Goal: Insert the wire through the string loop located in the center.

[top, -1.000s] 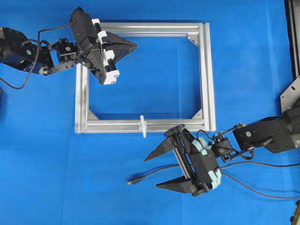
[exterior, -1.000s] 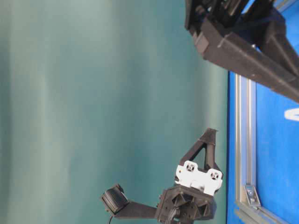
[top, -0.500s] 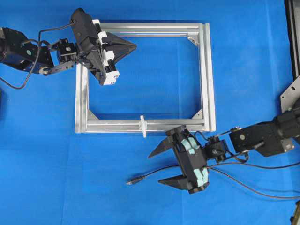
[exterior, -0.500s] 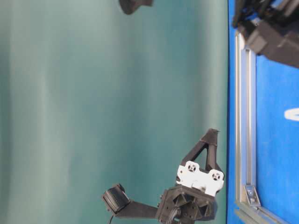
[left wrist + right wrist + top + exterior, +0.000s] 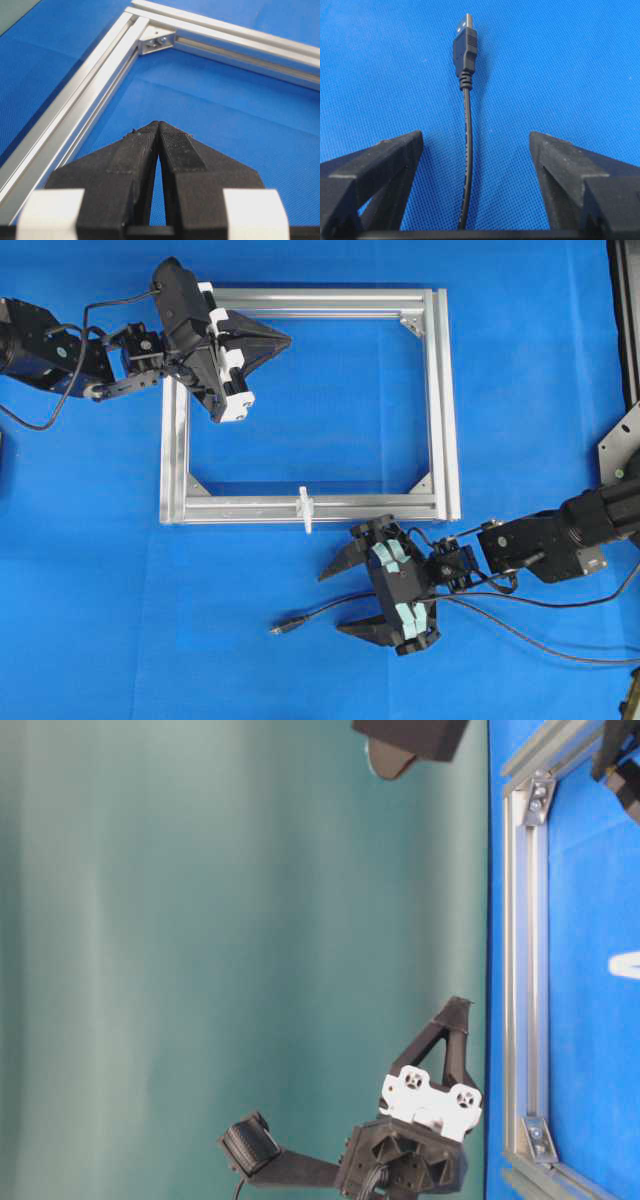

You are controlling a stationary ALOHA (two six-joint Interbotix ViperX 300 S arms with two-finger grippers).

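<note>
A silver aluminium frame [image 5: 438, 400] is seen lying flat on the blue cloth [image 5: 330, 400] in the upper middle of the overhead view. The string loop [image 5: 305, 508], small and white, is seen standing across the frame's lower bar, a little left of that bar's middle. The left gripper [image 5: 285, 338] is held over the frame's upper left corner, its fingertips pressed together with nothing between them; in the left wrist view the two black fingers [image 5: 145, 145] are seen meeting at a point above the cloth, inside the frame's corner. The wire [image 5: 320, 612] is laid on the cloth below the frame, in the lower middle of the overhead view, its plug [image 5: 281, 627] pointing left and lying well apart from the loop. The right gripper [image 5: 335, 595] is positioned astride the wire just right of the plug, jaws parted, one finger on either side. In the right wrist view the wire [image 5: 466, 150] is seen running up the centre between the two spread fingers [image 5: 385, 160], touched by neither, with the plug [image 5: 465, 47] and its metallic tip at the upper centre. Nothing is gripped by the right claw.
</note>
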